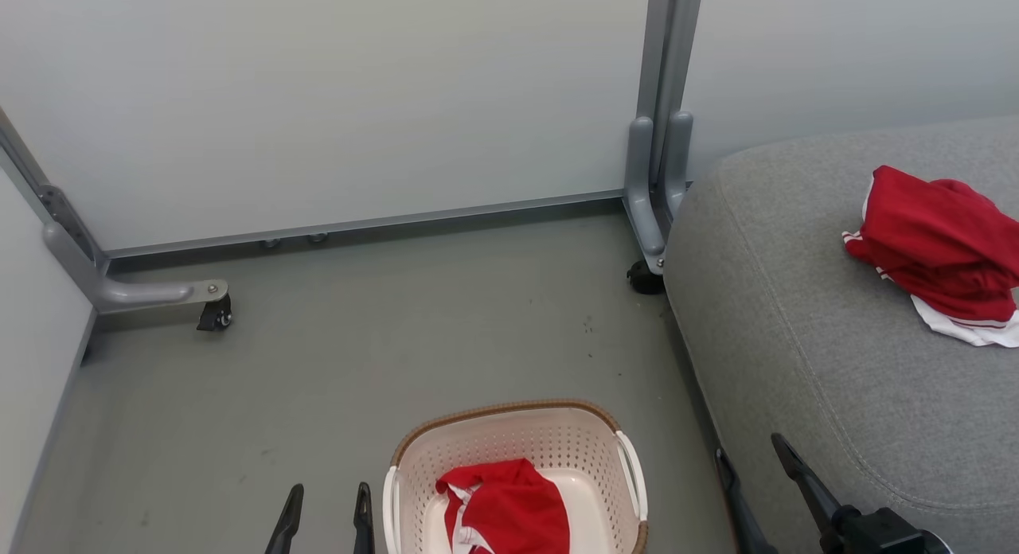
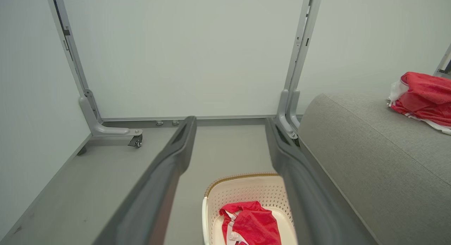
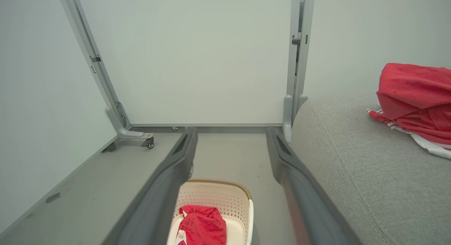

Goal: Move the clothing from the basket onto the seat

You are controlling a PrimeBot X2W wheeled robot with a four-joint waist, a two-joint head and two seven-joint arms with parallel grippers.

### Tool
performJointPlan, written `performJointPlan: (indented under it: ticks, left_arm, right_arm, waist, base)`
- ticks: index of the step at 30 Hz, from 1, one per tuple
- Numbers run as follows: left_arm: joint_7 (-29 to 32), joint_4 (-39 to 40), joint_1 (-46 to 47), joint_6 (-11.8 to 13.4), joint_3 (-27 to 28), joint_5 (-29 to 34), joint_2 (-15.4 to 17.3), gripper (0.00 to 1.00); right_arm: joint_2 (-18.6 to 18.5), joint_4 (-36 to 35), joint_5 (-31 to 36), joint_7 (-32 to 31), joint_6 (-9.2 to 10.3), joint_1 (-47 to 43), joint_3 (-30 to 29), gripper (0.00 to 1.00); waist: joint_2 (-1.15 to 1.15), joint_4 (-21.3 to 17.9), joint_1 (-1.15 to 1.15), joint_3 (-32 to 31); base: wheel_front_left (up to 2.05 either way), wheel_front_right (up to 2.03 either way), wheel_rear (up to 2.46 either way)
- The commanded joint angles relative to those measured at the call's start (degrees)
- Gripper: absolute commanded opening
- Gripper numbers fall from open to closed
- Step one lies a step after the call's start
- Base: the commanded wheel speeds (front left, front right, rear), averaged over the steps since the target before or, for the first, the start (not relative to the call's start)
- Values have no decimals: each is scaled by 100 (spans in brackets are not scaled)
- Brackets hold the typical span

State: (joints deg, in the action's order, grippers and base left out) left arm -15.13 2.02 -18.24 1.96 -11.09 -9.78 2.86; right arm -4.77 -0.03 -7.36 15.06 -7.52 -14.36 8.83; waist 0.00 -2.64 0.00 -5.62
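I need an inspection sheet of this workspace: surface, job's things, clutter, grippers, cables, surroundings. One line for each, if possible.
Surface: grey floor, a few dark specks.
Job's things: basket on the floor beside the seat; one red garment inside it; second red garment lying on the seat.
Clutter: nothing seen.
Grippers: left gripper and right gripper open, holding nothing.
Cables: nothing seen.
Surroundings: pale panels on grey frames with casters.
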Motion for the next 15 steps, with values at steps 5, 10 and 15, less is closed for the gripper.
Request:
performJointPlan:
  ticks: [5,10,15]
  left_arm:
    - [-2,-230,247,-143,-67,33,7,100]
    - [-2,-350,499,-195,-112,30,8,100]
    - [-2,-358,837,-220,-109,15,8,100]
  right_arm:
    - [9,25,-19,17,6,118,-29,100]
    - [13,14,-28,17,6,236,-119,100]
    - [-43,-69,11,17,6,511,-155,100]
  waist:
    - [0,-69,0,230]
    - [0,-121,0,540]
    - [0,-178,0,1069]
  base:
    - [0,0,0]
    - [0,0,0]
    - [0,0,0]
